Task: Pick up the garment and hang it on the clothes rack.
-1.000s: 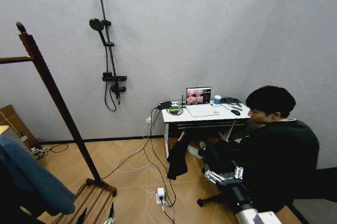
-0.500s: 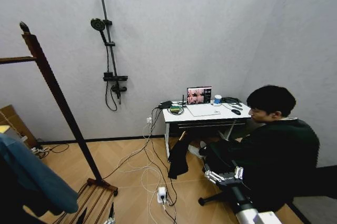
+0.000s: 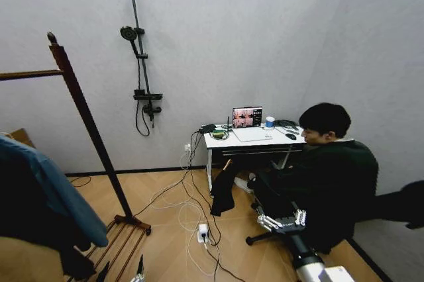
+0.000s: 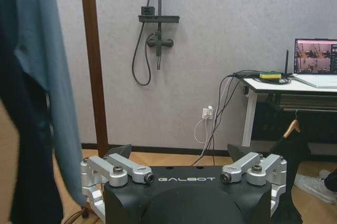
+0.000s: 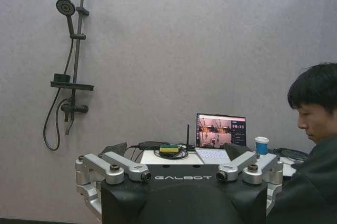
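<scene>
The garment [image 3: 46,196] hangs at the lower left of my head frame, and beside the rack post in the left wrist view, so I judge it is already on the clothes rack [image 3: 89,130], whose post climbs toward the upper left. Since half a second ago the room in the head picture has drawn in toward the middle: my camera backed away, nothing moved. My left hand [image 4: 184,169] is spread, released. My right hand [image 3: 281,221], lower right, is also released, parked.
</scene>
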